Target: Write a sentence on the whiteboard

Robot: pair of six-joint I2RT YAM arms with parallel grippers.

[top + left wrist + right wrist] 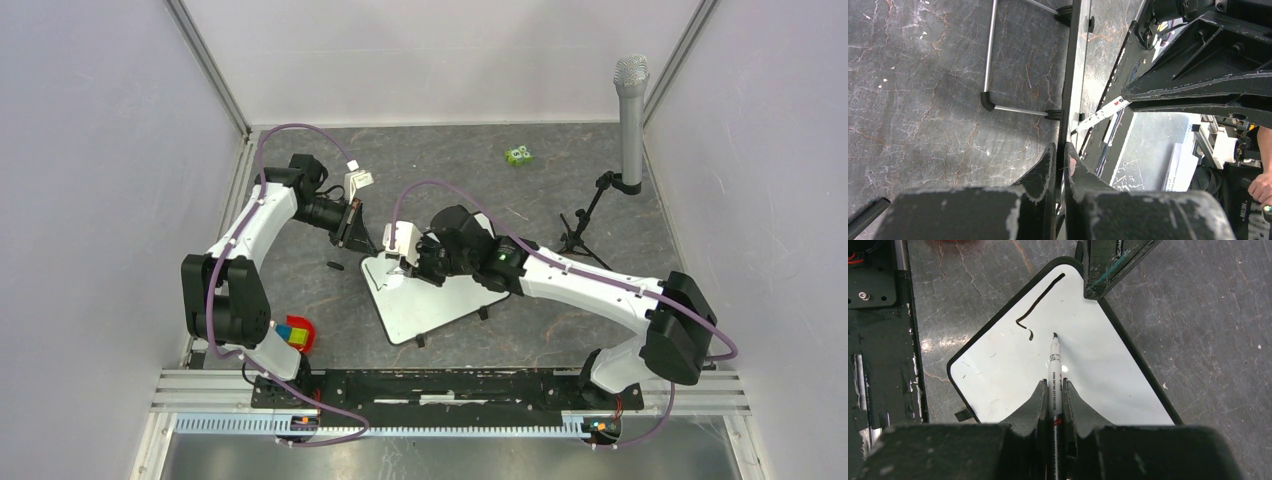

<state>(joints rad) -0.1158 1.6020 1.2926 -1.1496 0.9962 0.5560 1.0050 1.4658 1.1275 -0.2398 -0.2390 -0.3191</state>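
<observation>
Right gripper (1054, 390): clamped on a marker (1054, 362), tip at the whiteboard (1098, 375).
Left gripper (1060, 151): pinching the whiteboard's edge.
Whiteboard: mid-table, on the dark marbled table (450, 160).
Room: pale grey walls (90, 150).

R tool (404, 266) over whiteboard (435, 305), L tool (362, 246) beside

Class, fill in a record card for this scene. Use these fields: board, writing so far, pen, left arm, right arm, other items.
Board: rectangular white whiteboard with a thin black frame, lying askew on the dark table
Writing so far: one black hooked stroke near a corner; the sentence is barely begun
Pen: white-barrelled black marker pen, tip at the board beside the stroke
Left arm: left gripper shut on the whiteboard's frame edge
Right arm: right gripper shut on the marker pen
Other items: grey microphone on a black stand; small green object
</observation>
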